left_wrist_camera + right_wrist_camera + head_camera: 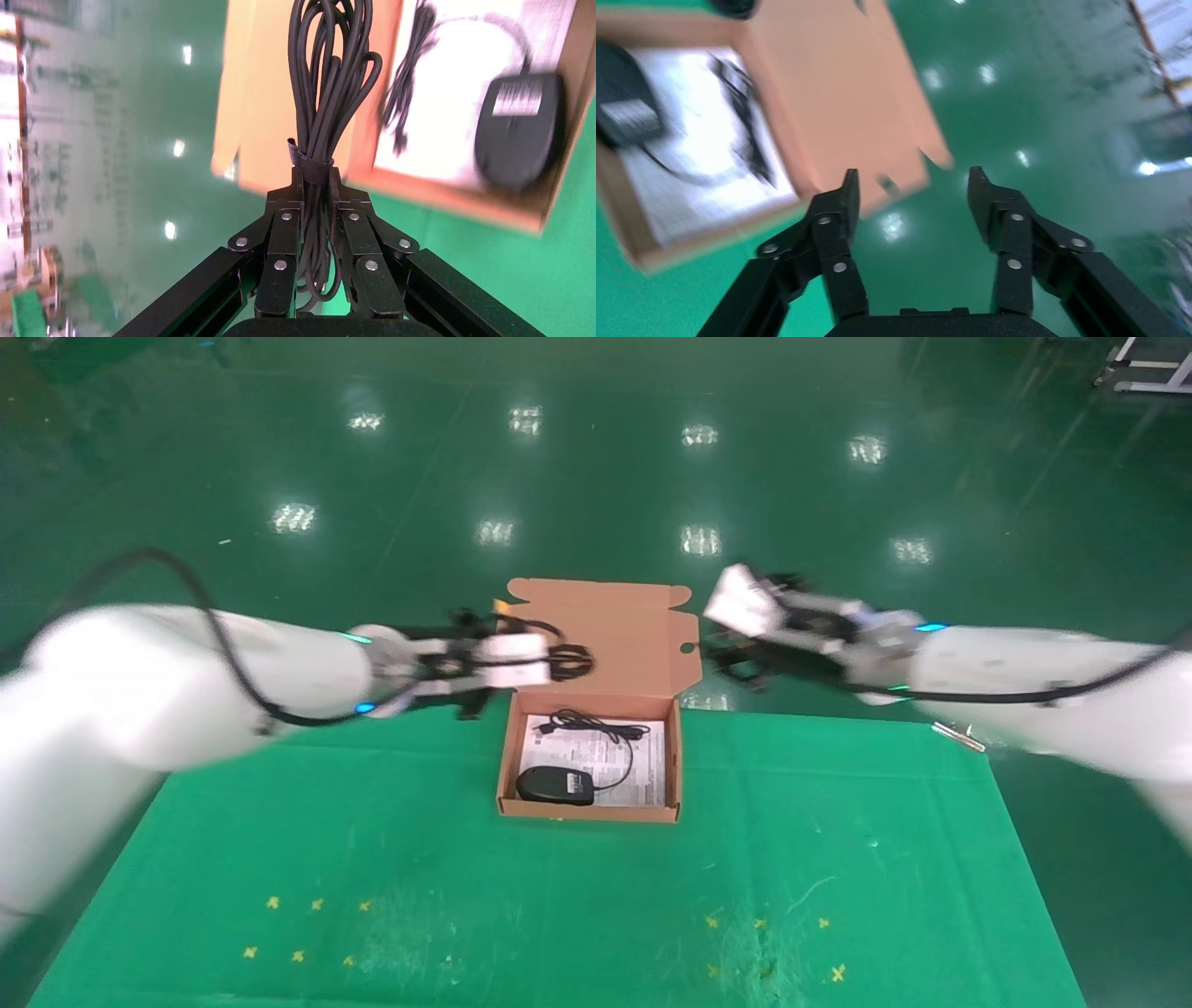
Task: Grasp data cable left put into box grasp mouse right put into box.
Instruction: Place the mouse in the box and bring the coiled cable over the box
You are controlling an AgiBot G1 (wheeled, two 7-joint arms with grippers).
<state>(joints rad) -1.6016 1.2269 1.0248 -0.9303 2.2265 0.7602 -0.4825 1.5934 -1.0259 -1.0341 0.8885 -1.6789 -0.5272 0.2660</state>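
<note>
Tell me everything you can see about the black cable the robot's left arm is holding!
The data cable is thin, black and rubbery-looking, wound into a long narrow bundle of loops with a dark strap around its middle. The left pincer is shut on it just below that strap. In the head view it hangs in the air over the open lid of the box, not inside yet, touching nothing but the pincer.

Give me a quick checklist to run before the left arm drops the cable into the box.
1. Left claw shut on the data cable: ok.
2. Box open, flap lid folded back: ok.
3. Mouse already inside the box, on the white sheet: ok.
4. Right claw open, empty, off the box's far right corner: ok.
5. Cable bundle over the box opening: not ok, it hangs over the lid.
6. Bundle fits beside the mouse: cannot tell.
</note>
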